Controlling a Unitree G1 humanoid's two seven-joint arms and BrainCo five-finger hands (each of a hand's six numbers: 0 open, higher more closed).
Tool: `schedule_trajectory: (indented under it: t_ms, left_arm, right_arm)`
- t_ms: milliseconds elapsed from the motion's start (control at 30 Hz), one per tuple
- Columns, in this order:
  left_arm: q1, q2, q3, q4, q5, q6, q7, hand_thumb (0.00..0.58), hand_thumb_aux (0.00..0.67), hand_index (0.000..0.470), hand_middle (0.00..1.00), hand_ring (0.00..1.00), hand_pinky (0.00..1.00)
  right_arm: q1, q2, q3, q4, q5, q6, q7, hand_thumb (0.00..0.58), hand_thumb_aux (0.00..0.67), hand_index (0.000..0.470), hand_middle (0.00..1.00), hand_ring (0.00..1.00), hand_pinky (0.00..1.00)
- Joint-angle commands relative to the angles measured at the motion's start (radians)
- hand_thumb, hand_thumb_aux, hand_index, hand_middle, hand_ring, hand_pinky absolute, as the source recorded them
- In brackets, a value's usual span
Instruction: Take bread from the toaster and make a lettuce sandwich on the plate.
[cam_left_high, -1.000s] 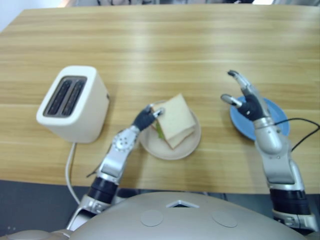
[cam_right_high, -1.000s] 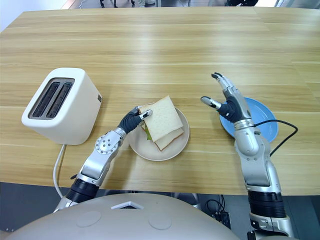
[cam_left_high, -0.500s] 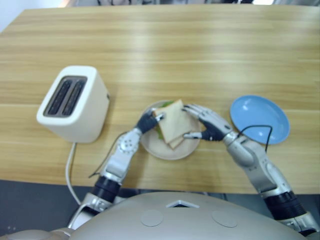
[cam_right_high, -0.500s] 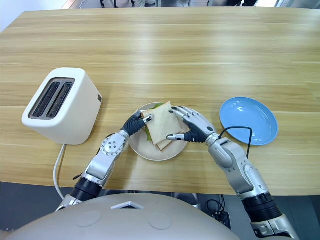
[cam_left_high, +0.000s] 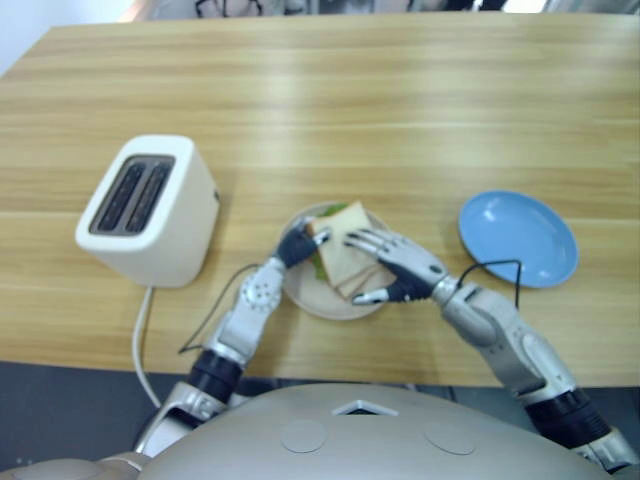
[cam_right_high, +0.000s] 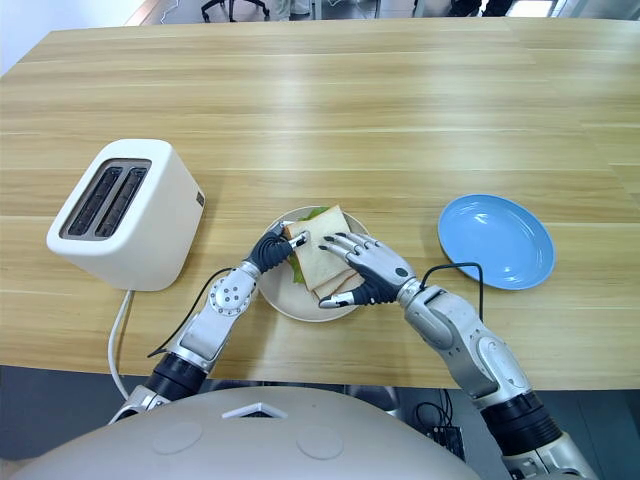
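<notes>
sandwich (cam_right_high: 322, 262) looks all but built on the beige plate (cam_right_high: 285, 300) near the table's front edge, lettuce (cam_right_high: 297, 270) peeking out, toaster (cam_right_high: 120, 212) slots looking empty, left hand (cam_right_high: 268, 252) curled, pinching its left corner, right hand (cam_right_high: 365, 272) spread flat on top, so only squaring up left, i'd say.

The left robot hand (cam_right_high: 274, 249) and right robot hand (cam_right_high: 366, 271) crowd the sandwich (cam_right_high: 312, 258) on its plate (cam_right_high: 293, 302); the toaster (cam_right_high: 125, 210) blocks the left, a blue plate (cam_right_high: 495, 240) the right; the far bench (cam_right_high: 320, 110) lies open.

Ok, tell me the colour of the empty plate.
The plate is blue; the right eye view shows it best.
</notes>
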Motion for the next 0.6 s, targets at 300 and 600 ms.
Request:
schedule_trajectory:
  t_ms: [300, 600]
  left_arm:
    - [0.045, 0.022, -0.033, 0.035, 0.061, 0.038, -0.007, 0.580, 0.670, 0.460, 1.00, 1.00, 1.00]
    - [0.027, 0.142, 0.069, -0.418, 0.275, -0.011, 0.094, 0.000, 0.000, 0.000, 0.00, 0.00, 0.00]
  right_arm:
    - [-0.002, 0.041, 0.195, 0.107, -0.155, -0.027, 0.035, 0.000, 0.000, 0.000, 0.00, 0.00, 0.00]
    - [0.000, 0.022, 0.233, 0.177, -0.215, -0.017, 0.023, 0.000, 0.000, 0.000, 0.00, 0.00, 0.00]
